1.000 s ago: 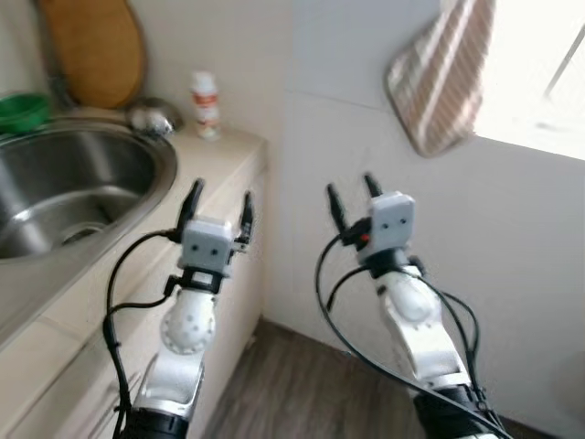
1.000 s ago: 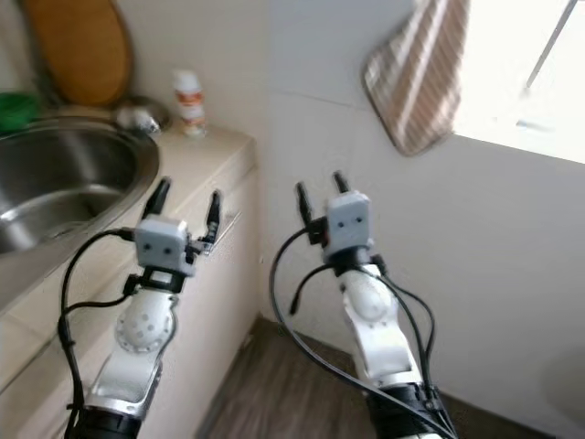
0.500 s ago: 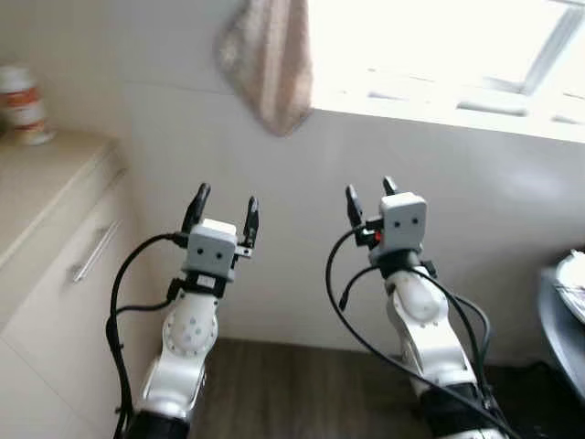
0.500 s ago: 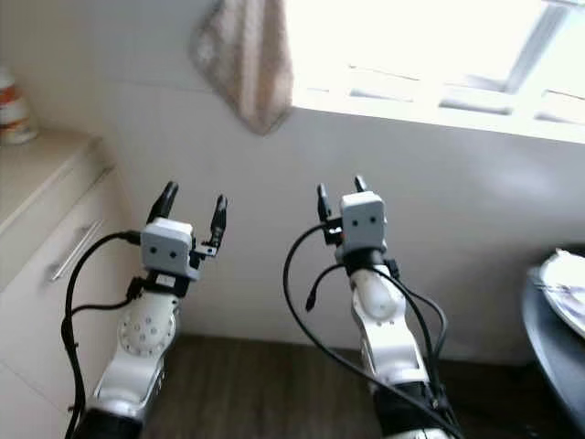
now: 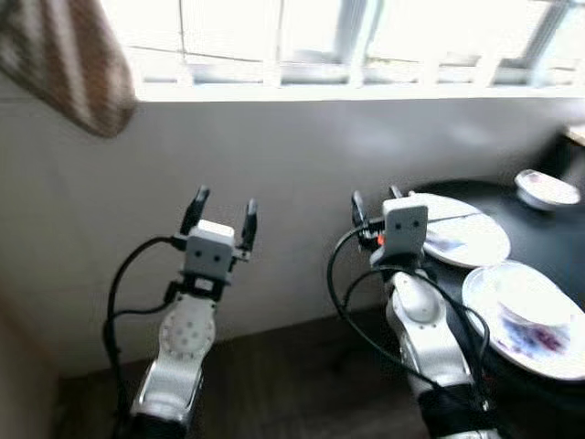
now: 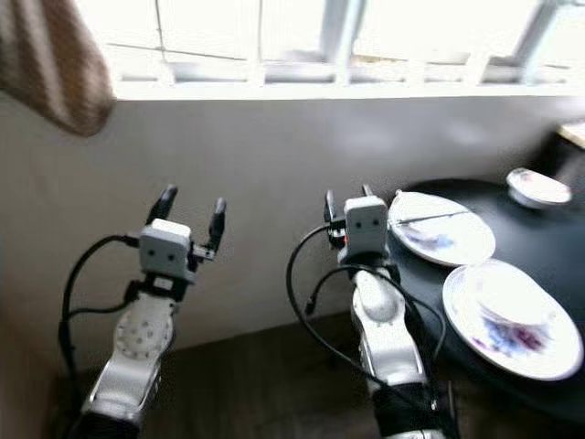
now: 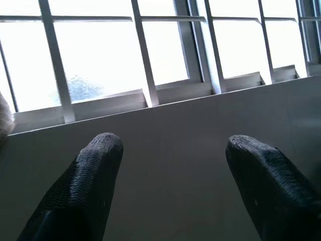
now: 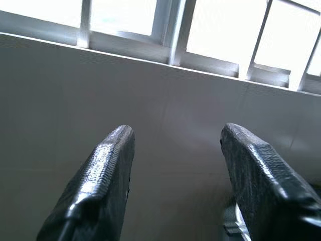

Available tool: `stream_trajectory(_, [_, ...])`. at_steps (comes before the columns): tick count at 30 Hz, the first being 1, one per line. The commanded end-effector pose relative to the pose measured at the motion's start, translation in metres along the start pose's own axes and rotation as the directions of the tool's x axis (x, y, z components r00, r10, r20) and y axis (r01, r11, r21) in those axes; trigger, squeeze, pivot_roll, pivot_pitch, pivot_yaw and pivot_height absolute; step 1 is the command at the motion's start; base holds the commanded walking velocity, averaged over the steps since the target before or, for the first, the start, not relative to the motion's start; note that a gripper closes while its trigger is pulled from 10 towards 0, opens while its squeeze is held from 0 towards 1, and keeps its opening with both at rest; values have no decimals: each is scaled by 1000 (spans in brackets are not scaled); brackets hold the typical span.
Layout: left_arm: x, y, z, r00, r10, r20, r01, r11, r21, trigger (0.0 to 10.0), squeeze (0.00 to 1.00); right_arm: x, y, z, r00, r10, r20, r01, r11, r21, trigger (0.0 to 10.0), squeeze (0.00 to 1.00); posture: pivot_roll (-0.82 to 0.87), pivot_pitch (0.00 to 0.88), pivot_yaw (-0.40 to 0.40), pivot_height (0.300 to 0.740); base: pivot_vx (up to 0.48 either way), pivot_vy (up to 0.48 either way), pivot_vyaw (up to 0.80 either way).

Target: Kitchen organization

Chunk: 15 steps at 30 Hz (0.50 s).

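While a grey wall (image 5: 302,165) under a bright window (image 5: 311,37) fills the head views, a round black table (image 5: 548,238) at the robot's right carries two white plates (image 5: 462,233) (image 5: 526,315) and a small bowl (image 5: 546,187). A striped towel (image 5: 64,64) hangs upper left, above dark wood floor (image 5: 274,384). Both the left gripper (image 5: 219,208) and right gripper (image 5: 375,203) are raised, spread apart and empty.

From the left wrist, two black fingertips (image 7: 95,175) frame wall and window bars.

From the right wrist, a plate's edge peeks beside one fingertip (image 8: 261,170).

Brown-and-cream striped cloth towel (image 5: 69,64). Round black table (image 5: 548,240). White plates: far plate (image 5: 466,240) faint blue-purple print; near plate (image 5: 530,320) purple-blue floral print. Dark brown wood floor (image 5: 292,384). White wall (image 5: 302,155).
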State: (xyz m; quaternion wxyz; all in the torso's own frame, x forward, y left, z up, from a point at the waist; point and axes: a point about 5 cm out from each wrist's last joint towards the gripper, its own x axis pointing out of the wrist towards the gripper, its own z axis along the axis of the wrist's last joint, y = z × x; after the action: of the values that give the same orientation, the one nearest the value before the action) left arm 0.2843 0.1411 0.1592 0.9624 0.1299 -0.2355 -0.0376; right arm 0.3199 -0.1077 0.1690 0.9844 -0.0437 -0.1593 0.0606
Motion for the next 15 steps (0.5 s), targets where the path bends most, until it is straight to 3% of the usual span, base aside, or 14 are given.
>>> stream_trajectory(1, [1, -5, 2, 1000, -21, 7, 21, 1000, -1, 10000, 0, 0, -7, -2, 1000, -27, -14, 27, 1000, -13, 10000, 0, 73, 0, -57, 740, 0, 0, -800])
stream_trajectory(4, [1, -7, 1, 999, -32, -3, 32, 999, 0, 10000, 0, 0, -7, -3, 999, -30, -19, 30, 999, -14, 10000, 0, 73, 0, -55, 740, 0, -107, -800])
stream_trajectory(15, [1, -8, -1, 999, -36, -16, 36, 999, 5, 10000, 0, 1, -9, -6, 998, -42, -48, 41, 999, -20, 10000, 0, 71, 0, -56, 740, 0, -480, -800])
